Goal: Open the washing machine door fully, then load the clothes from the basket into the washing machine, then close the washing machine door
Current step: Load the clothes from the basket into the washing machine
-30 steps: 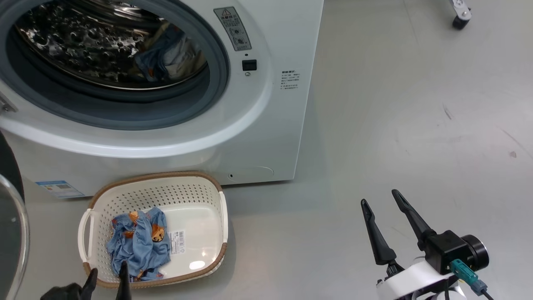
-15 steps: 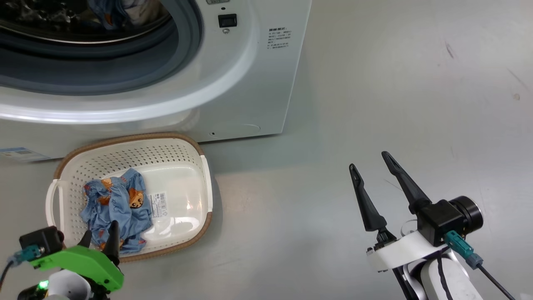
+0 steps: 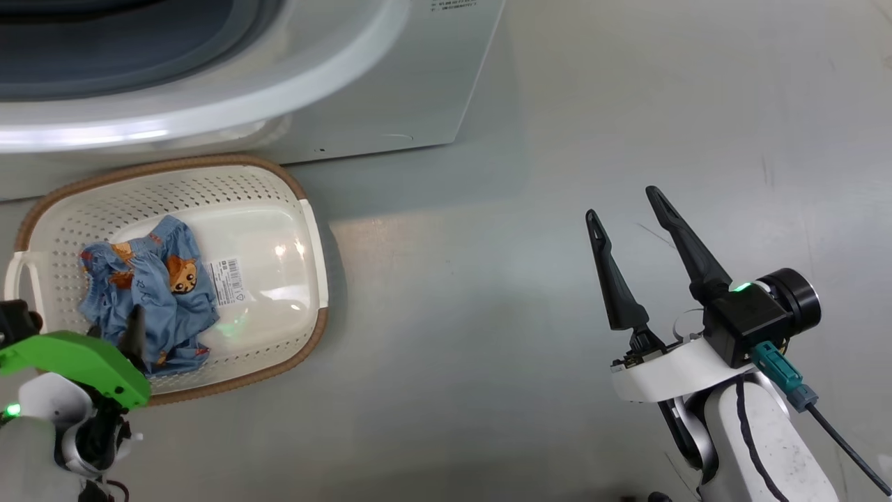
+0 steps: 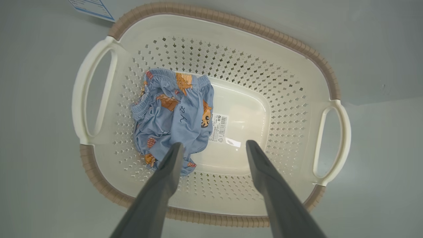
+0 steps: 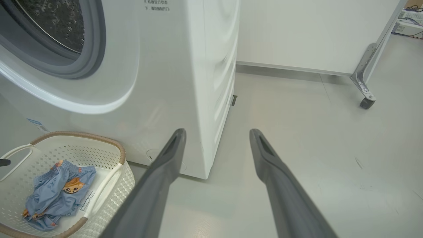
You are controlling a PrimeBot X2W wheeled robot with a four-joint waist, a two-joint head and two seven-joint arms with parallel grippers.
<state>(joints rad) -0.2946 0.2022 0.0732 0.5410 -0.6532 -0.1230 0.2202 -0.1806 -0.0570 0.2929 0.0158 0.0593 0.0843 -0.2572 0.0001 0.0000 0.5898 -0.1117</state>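
The left gripper (image 4: 214,144) is hanging wide open above the basket (image 4: 231,59), holding nothing. One finger (image 4: 165,178) is crossing the edge of the clothes (image 4: 168,112), a crumpled blue printed garment; whether they are touching, I cannot tell. The right gripper (image 3: 621,202) is standing wide open and empty, well apart from the basket, which is sitting just in front of the washing machine (image 3: 390,90).

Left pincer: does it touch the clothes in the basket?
Cannot tell. In the left wrist view the left pincer has one fingertip over the clothes; no gap or contact shows.
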